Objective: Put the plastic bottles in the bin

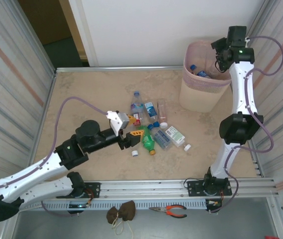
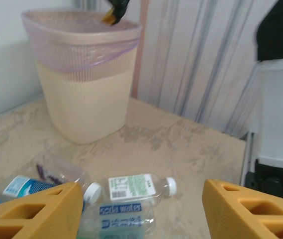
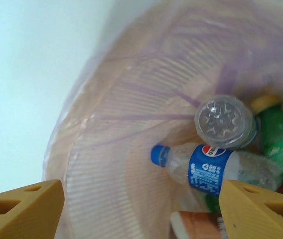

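Plastic bottles (image 1: 147,139), mid-frame on table (image 1: 91,94): we judge them empty, light, crushable, slick; grip mid-body. Left fingers (image 2: 32,214) wide, empty; right fingers (image 3: 22,204) wide above bin (image 1: 206,92).

A beige marbled counter (image 1: 81,94) fills the centre of the frame. A white wall (image 1: 156,30) stands at the top, striped panels (image 1: 7,74) run down both sides, and a dark doorway (image 1: 51,30) opens at the upper left.

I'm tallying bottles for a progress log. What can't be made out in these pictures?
- Inside the bin, top view: its wall and the right arm hide most.
- Right wrist view: the lowest bottles are cut off by the frame edge and the right gripper.
- Table pile, top view: bottles overlap, the left gripper covers some, labels too small.
- Left wrist view: the leftmost bottles are blurred, partly behind a finger.
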`<state>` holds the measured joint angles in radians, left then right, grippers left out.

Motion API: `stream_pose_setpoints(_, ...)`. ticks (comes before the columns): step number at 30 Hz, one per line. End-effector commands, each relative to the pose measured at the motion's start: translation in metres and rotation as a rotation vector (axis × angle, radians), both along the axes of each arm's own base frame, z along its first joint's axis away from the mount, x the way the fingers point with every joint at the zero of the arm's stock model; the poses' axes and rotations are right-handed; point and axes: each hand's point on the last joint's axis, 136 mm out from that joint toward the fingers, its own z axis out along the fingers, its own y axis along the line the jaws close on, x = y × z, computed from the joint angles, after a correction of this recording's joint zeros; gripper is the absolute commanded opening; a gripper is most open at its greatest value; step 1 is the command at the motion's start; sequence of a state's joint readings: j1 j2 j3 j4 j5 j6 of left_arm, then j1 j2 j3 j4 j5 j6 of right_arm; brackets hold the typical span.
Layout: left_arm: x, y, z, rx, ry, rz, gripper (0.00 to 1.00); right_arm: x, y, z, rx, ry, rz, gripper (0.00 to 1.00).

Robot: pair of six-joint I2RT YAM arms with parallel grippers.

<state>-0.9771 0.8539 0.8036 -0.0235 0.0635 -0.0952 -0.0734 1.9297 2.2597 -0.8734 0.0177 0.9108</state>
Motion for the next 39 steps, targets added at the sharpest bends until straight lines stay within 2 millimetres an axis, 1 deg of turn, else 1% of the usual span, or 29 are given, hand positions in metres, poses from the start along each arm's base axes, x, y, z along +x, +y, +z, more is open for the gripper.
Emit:
stream_pose_setpoints(1,0.019,0.01,-0.001,0.039,0.049,0.102,0.65,-0.022,0.017,0.041,-0.252,-0.075,0.263,0.79)
stream_pose_setpoints(4,0.033,0.015,-0.014,0.07,0.124,0.158,0.65,-0.039,0.023,0.05,-0.325,-0.075,0.337,0.78)
stream_pose_setpoints(7,0.049,0.027,-0.03,0.096,0.212,0.237,0.65,-0.059,0.025,0.06,-0.391,-0.08,0.369,0.78)
stream_pose_setpoints(10,0.065,0.042,-0.05,0.128,0.304,0.32,0.64,-0.079,0.025,0.066,-0.46,-0.076,0.376,0.78)
stream_pose_setpoints(12,0.071,0.049,-0.06,0.144,0.353,0.336,0.64,-0.092,0.027,0.067,-0.496,-0.078,0.386,0.79)
stream_pose_setpoints(15,0.076,0.055,-0.075,0.188,0.402,0.29,0.64,-0.114,0.029,0.069,-0.533,-0.098,0.392,0.79)
stream_pose_setpoints(17,0.076,0.058,-0.082,0.23,0.414,0.226,0.64,-0.127,0.029,0.07,-0.55,-0.115,0.389,0.79)
stream_pose_setpoints(18,0.076,0.06,-0.086,0.264,0.416,0.195,0.63,-0.132,0.03,0.066,-0.553,-0.116,0.391,0.79)
stream_pose_setpoints(21,0.081,0.071,-0.099,0.384,0.385,0.147,0.63,-0.148,0.031,0.07,-0.569,-0.149,0.387,0.79)
stream_pose_setpoints(25,0.086,0.08,-0.11,0.536,0.297,0.036,0.64,-0.162,0.033,0.071,-0.576,-0.167,0.396,0.78)
stream_pose_setpoints(27,0.094,0.088,-0.114,0.583,0.248,-0.003,0.64,-0.168,0.034,0.071,-0.577,-0.169,0.398,0.78)
stream_pose_setpoints(29,0.106,0.097,-0.117,0.589,0.205,-0.025,0.64,-0.172,0.035,0.072,-0.576,-0.171,0.398,0.78)
stream_pose_setpoints(31,0.123,0.108,-0.118,0.573,0.18,-0.013,0.64,-0.175,0.036,0.073,-0.575,-0.176,0.4,0.78)
stream_pose_setpoints(33,0.136,0.116,-0.117,0.542,0.159,-0.034,0.64,-0.177,0.038,0.073,-0.576,-0.181,0.405,0.78)
stream_pose_setpoints(35,0.141,0.119,-0.118,0.537,0.125,-0.079,0.64,-0.178,0.039,0.074,-0.578,-0.183,0.404,0.78)
stream_pose_setpoints(37,0.146,0.119,-0.126,0.573,0.081,-0.117,0.64,-0.179,0.04,0.075,-0.58,-0.188,0.404,0.78)
stream_pose_setpoints(39,0.151,0.121,-0.139,0.625,0.051,-0.143,0.65,-0.18,0.039,0.075,-0.58,-0.191,0.401,0.79)
